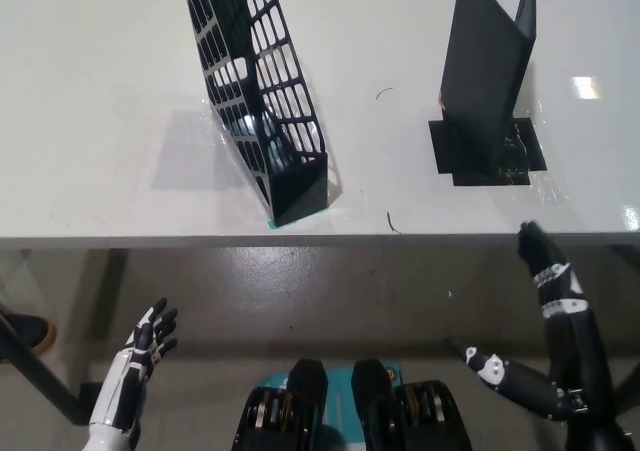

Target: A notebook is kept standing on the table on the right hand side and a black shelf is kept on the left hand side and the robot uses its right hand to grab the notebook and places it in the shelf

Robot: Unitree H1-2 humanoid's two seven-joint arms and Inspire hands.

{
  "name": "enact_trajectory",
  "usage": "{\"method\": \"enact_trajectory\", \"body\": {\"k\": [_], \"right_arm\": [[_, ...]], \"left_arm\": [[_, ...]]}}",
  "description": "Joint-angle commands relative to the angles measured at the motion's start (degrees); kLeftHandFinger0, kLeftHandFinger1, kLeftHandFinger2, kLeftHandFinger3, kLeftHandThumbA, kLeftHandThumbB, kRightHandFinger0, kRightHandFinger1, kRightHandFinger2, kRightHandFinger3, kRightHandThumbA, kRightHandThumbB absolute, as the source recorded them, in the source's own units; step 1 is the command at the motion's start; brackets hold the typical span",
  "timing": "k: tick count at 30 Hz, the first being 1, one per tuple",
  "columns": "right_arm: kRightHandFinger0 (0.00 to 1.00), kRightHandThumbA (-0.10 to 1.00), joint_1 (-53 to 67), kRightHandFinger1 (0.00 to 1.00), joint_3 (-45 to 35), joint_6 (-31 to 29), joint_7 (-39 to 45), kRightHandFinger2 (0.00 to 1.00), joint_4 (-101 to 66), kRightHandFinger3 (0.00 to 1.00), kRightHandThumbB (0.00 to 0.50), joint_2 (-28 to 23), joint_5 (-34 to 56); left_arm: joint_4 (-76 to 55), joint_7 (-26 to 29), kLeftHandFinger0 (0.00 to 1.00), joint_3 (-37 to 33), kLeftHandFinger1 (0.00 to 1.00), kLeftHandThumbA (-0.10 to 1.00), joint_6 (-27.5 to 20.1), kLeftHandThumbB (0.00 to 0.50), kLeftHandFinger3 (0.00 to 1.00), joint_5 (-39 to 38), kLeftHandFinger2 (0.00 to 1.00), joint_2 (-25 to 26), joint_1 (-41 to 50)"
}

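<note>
A black notebook [488, 66] stands upright and splayed on the white table [110, 101] at the right, over a patch of black tape [485, 151]. The black mesh shelf [262, 91] stands left of centre, its open slot running toward the table's front edge. My black right hand [545, 316] is raised at the table's front edge at the lower right, open, holding nothing, apart from the notebook. At the lower left my white left hand [145, 346] rests below the table with its fingers spread.
The table's front edge [320, 239] crosses the picture, with grey floor below it. A dark table leg [40, 376] and a shoe [28, 329] show at the lower left. Small dark marks lie on the table between shelf and notebook.
</note>
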Motion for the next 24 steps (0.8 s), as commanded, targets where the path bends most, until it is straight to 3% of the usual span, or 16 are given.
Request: {"method": "enact_trajectory", "body": {"k": [1,5,8,9,10,13,19,24], "right_arm": [[1.00,1.00,-3.06,1.00,-1.58,-2.43,-1.30,1.00,-4.47,1.00,0.362,0.65,-1.86],[1.00,1.00,-7.34,1.00,-4.74,0.27,-3.54,1.00,-3.23,1.00,0.383,1.21,-3.80],[1.00,1.00,-11.03,1.00,-6.87,2.59,-4.51,1.00,-0.93,1.00,0.413,1.47,-3.40],[1.00,1.00,-11.53,1.00,-7.17,2.96,-4.40,1.00,-0.62,1.00,0.359,1.46,-3.04],[1.00,1.00,-13.34,1.00,-8.02,4.35,-4.34,1.00,0.72,1.00,0.425,0.87,-1.95],[1.00,1.00,-16.19,1.00,-9.42,4.15,-4.50,1.00,3.67,1.00,0.454,0.51,0.43],[1.00,1.00,-22.37,1.00,-11.91,4.48,-5.20,1.00,10.05,1.00,0.396,-0.27,1.25],[1.00,1.00,-26.48,1.00,-12.96,5.60,-6.48,1.00,14.80,1.00,0.447,-0.81,-0.54]], "left_arm": [[-0.15,-0.53,1.00,0.24,1.00,1.00,-3.31,0.094,1.00,-0.31,1.00,0.75,-0.25],[-0.18,-1.13,1.00,0.02,1.00,1.00,-3.03,0.113,1.00,-0.80,1.00,0.68,0.16],[-0.12,-0.79,1.00,0.23,1.00,1.00,-3.28,0.096,1.00,-0.79,1.00,0.40,0.33],[-0.08,-0.79,1.00,0.25,1.00,1.00,-3.36,0.079,1.00,-0.81,1.00,0.38,0.31],[-0.03,-0.78,1.00,0.25,1.00,1.00,-3.41,0.074,1.00,-0.75,1.00,0.42,0.31],[0.10,-0.79,1.00,0.22,1.00,1.00,-3.46,0.074,1.00,-0.65,1.00,0.47,0.24],[-0.67,-0.60,1.00,0.03,1.00,1.00,-2.98,0.101,1.00,-0.10,1.00,0.38,1.40],[-0.04,-0.66,1.00,0.15,1.00,1.00,-3.67,0.064,1.00,-0.38,1.00,0.36,1.29]]}}
